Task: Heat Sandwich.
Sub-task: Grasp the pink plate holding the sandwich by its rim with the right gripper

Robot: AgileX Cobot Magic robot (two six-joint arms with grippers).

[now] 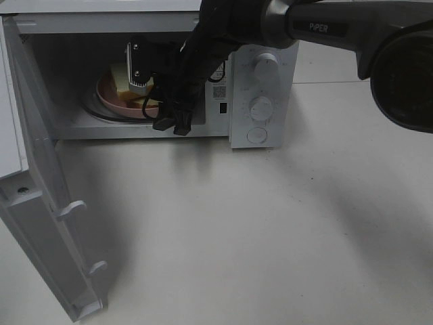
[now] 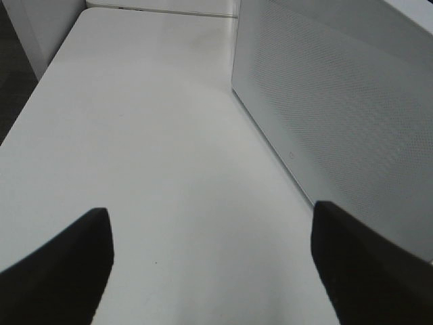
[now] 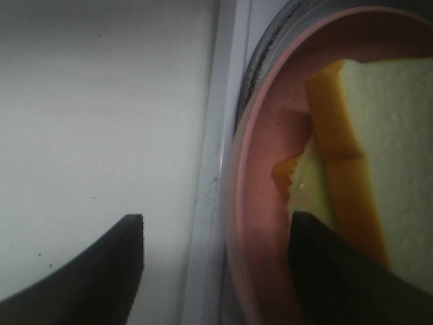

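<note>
- Sandwich (image 1: 124, 80), seen from the high camera, lies on a pink plate (image 1: 108, 100) inside the open microwave (image 1: 260, 101), just behind the right gripper (image 1: 172, 126) at the cavity mouth. The arm hides much of it. The left arm is out of frame, so the right is nearer.
- Left wrist: the left gripper (image 2: 210, 271) is spread and empty over bare table (image 2: 149, 135) beside a perforated panel (image 2: 338, 108). No sandwich shows.
- Right wrist: the right gripper (image 3: 216, 271) is released, holding nothing. The plate (image 3: 247, 203) rim lies between the 2 fingers and 1 finger overlaps the sandwich (image 3: 385, 135). Its orange edge runs along that finger, and the far part is cut off.

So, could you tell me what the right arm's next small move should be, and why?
Probably back the right claw straight out: its jaws stand open astride the rim of the pink plate, the sandwich sits inside the microwave, and the door is open.
</note>
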